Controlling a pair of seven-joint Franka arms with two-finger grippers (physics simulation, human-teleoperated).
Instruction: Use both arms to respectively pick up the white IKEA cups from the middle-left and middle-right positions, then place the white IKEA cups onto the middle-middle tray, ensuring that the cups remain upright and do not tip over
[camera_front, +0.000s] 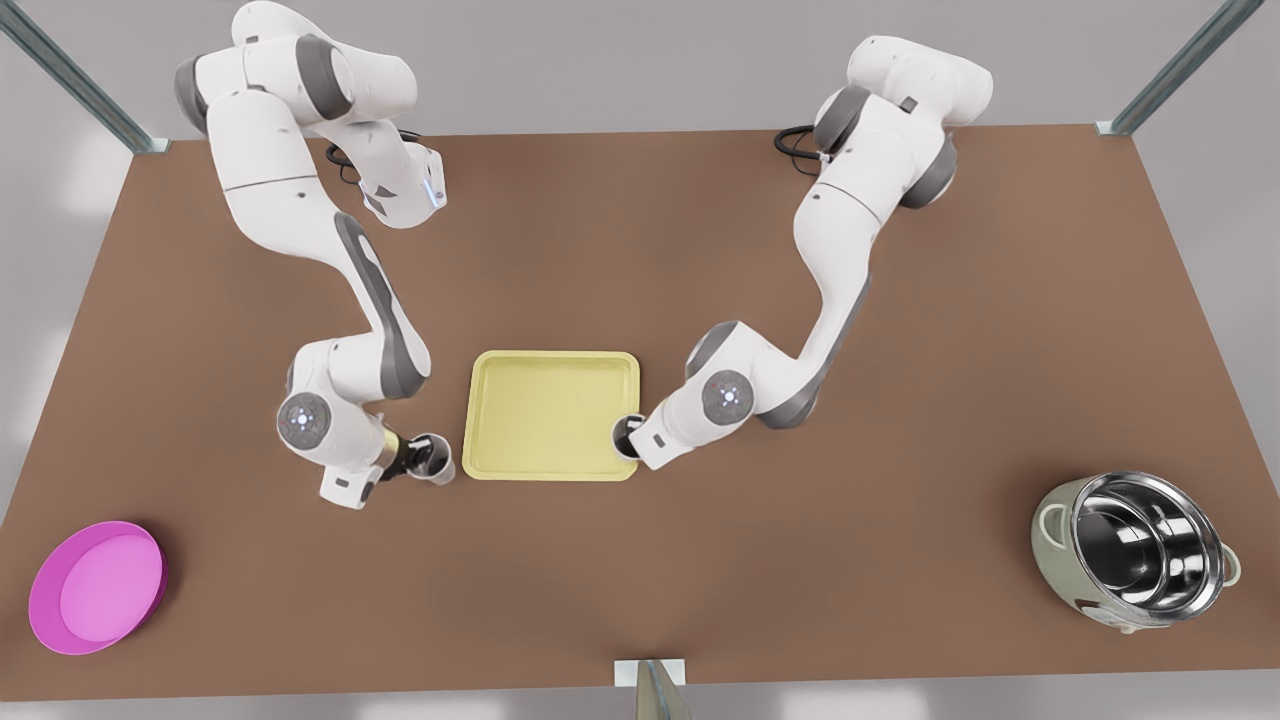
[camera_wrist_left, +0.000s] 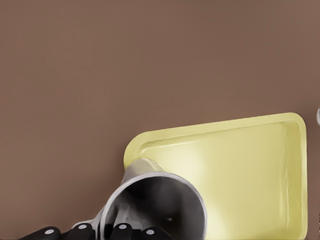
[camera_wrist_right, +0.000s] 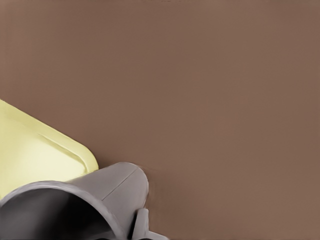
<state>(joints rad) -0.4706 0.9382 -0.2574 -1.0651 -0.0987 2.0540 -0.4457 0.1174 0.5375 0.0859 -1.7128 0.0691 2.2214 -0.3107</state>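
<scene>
The left gripper (camera_front: 415, 458) hangs just off the front view's left edge of the pale yellow tray (camera_front: 553, 372), pinching a white IKEA cup (camera_front: 433, 457) by its rim, one finger inside and one outside. In the left wrist view that cup (camera_wrist_left: 152, 205) sits right against the black fingers (camera_wrist_left: 120, 231), its dark grey inside facing the camera, and the tray (camera_wrist_left: 240, 150) lies just beyond it; the cup's base overlaps the tray's near corner there, though whether it is touching cannot be told.

The right gripper (camera_front: 630, 440) is at the tray's opposite side, near its front corner, and its wrist hides its fingers, so its grip cannot be told. A second white cup (camera_front: 625, 435) sits at this gripper, over the tray's rim. In the right wrist view this cup (camera_wrist_right: 75, 202) lies close under the camera, beside the tray's rounded corner (camera_wrist_right: 60, 150).

Both arms reach in across the brown worktop (camera_front: 900, 330). Well away from the left gripper sits a round magenta dish (camera_front: 97, 588); well away from the right gripper stands a steel-lined pot (camera_front: 1135, 550).
</scene>
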